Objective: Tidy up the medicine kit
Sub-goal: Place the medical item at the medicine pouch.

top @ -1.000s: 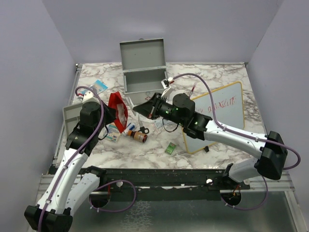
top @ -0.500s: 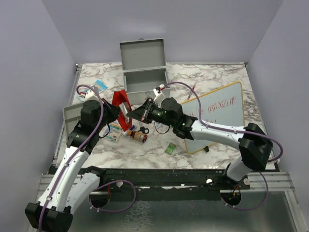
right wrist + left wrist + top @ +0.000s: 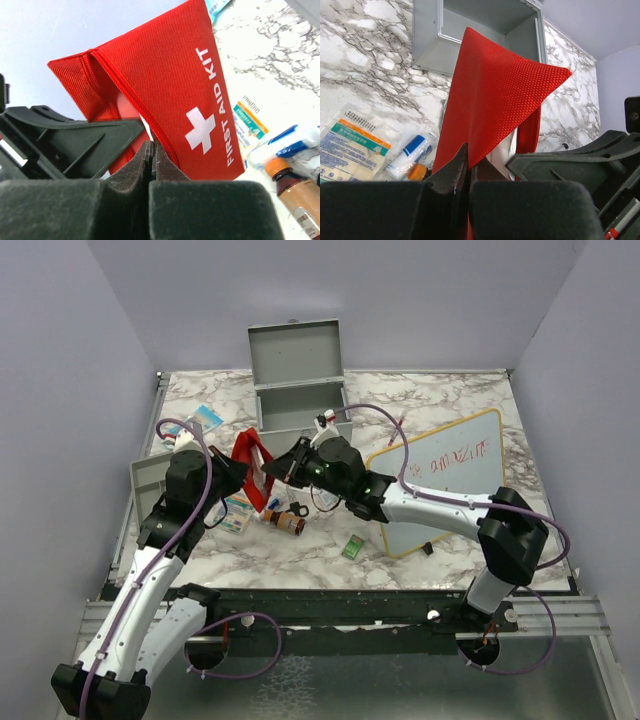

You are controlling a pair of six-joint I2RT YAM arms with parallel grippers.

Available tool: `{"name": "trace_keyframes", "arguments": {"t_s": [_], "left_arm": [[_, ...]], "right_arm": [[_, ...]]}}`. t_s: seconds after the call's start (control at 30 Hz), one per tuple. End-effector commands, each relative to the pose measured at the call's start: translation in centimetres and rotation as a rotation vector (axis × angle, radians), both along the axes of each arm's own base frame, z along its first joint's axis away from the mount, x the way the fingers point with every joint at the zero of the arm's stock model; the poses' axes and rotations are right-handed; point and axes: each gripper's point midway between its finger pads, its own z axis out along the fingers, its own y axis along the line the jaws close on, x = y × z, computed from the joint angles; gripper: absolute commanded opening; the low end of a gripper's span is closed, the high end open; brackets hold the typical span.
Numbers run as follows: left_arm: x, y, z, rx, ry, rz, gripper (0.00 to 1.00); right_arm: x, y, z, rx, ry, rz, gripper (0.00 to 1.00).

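1. The medicine kit point(image 3: 298, 405) (the grey metal box, lid raised) stands at the back of the marble table point(image 3: 450, 400), just behind the lifted pouch. It could be shoved back, or its lid knocked, if the pouch is swung toward it too low by the left arm.
2. The red first aid pouch point(image 3: 252, 465) is held off the table between the arms. The left gripper point(image 3: 468, 160) is pinched tight on one fabric edge, and the right gripper point(image 3: 151, 155) is pinched tight on a thin white packet in the pouch's opening. Only thin fabric is caught in the left pinch. If the pouch is pushed too hard by the right arm, the edge could be pulled free and the pouch dropped onto the clutter below.
3. The brown bottle point(image 3: 290, 522) lies on its side beneath the pouch. It could be sent rolling if it is struck by a falling pouch or a descending wrist.
4. The flat sachets point(image 3: 350, 150) and small tube point(image 3: 412, 150) nearby could be swept aside or pinned under the pouch.
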Motion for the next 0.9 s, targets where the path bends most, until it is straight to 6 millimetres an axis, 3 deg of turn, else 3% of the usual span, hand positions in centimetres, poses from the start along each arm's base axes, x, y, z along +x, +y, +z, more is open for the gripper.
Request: {"name": "trace_keyframes", "arguments": {"t_s": [0.0, 0.07, 0.17, 0.3, 0.43, 0.67, 0.87], "left_arm": [[0.0, -0.6, 0.1, -0.026, -0.003, -0.020, 0.00], [0.1, -0.6, 0.1, -0.026, -0.001, -0.020, 0.00], [0.2, -0.6, -0.1, -0.022, 0.004, -0.016, 0.00], [0.2, -0.3, -0.6, -0.012, 0.016, -0.001, 0.00], [0.3, 0.0, -0.9, -0.001, 0.024, 0.009, 0.00], [0.2, -0.3, -1.1, 0.002, 0.034, -0.009, 0.00], [-0.1, -1.7, -0.5, -0.034, 0.039, -0.081, 0.00]], "right_arm": [[1.5, 0.3, -1.2, -0.106, -0.062, -0.054, 0.01], [1.7, 0.5, -1.6, -0.133, -0.072, -0.050, 0.01], [1.7, 0.8, -1.7, -0.169, -0.090, -0.025, 0.10], [1.2, 0.8, -0.4, -0.200, -0.132, 0.019, 0.26], [0.3, -0.2, 1.4, -0.215, -0.164, 0.044, 0.35], [-1.0, -2.9, 4.1, -0.249, -0.213, 0.050, 0.36], [-1.2, -5.4, 3.0, -0.369, -0.214, 0.020, 0.36]]}}
